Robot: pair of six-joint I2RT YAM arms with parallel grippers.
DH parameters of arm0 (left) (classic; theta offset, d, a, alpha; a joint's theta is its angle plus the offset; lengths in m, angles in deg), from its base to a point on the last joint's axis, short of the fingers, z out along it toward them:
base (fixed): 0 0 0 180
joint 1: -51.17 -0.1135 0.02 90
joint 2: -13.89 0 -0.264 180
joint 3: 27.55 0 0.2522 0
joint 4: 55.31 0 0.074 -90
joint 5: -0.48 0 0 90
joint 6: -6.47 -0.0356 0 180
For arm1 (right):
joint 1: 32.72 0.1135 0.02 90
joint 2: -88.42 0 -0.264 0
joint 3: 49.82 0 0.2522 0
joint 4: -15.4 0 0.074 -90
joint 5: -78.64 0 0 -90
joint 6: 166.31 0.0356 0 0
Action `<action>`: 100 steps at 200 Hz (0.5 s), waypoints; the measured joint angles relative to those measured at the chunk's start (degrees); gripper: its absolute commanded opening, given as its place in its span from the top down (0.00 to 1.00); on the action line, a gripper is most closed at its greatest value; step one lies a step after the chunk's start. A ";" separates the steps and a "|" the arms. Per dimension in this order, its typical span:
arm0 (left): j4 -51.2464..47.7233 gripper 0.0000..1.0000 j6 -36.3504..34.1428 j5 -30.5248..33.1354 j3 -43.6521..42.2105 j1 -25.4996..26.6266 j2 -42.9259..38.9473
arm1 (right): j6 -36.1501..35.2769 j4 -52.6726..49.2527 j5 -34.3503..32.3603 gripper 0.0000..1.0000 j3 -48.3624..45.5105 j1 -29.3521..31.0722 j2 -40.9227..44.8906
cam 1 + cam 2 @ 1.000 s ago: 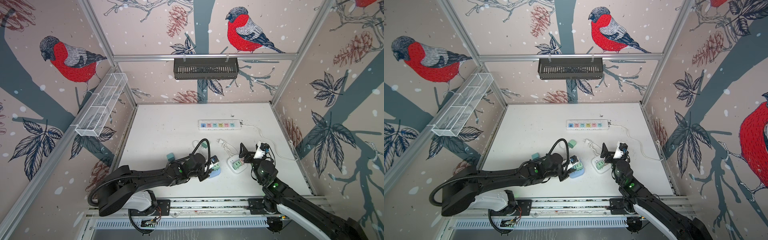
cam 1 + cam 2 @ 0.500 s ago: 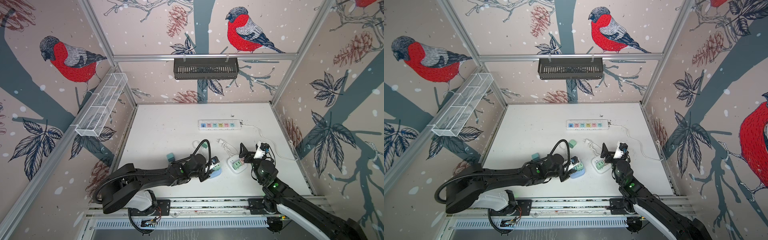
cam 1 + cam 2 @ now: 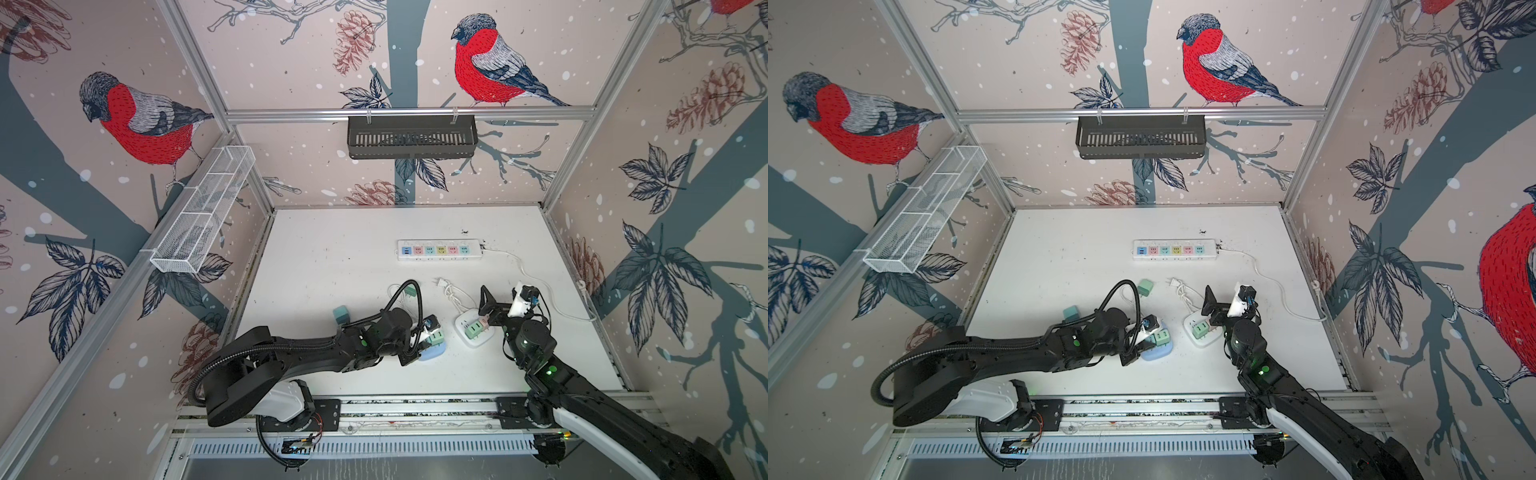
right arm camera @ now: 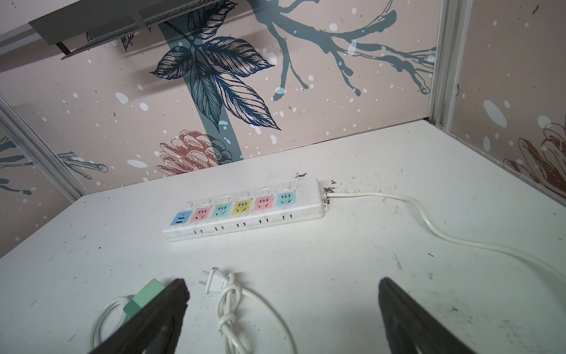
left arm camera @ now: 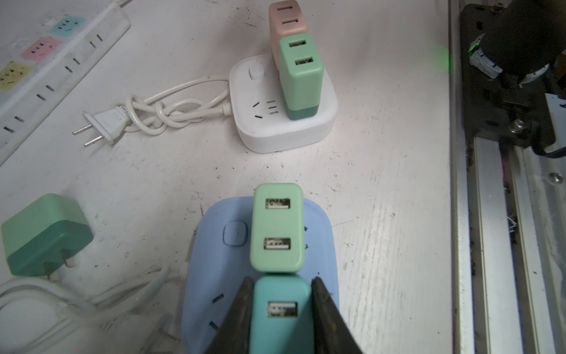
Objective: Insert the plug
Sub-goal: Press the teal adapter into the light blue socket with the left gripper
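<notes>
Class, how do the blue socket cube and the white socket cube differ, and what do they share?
Colour: blue socket cube versus white socket cube. The white carries a green charger and a pink charger, untouched; the blue carries a mint charger, while the left gripper clamps a teal charger at it. Both are rounded squares.

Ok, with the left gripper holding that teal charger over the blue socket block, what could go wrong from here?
The teal charger sits close beside the green charger standing on the blue socket block, so it may snag. The right gripper is open, holding nothing; pushing may slide the block.
</notes>
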 measured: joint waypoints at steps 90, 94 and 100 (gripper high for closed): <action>-0.57 0.74 -2.78 -5.92 1.49 3.10 1.88 | 0.15 -0.02 0.22 0.03 0.00 -0.52 -0.11; -0.57 0.62 -2.78 -6.03 1.55 3.21 1.97 | 0.17 -0.02 0.22 0.03 0.00 -0.55 -0.11; -0.52 0.50 -2.78 -6.05 1.57 3.34 2.01 | 0.24 -0.04 0.22 0.02 0.00 -0.61 -0.11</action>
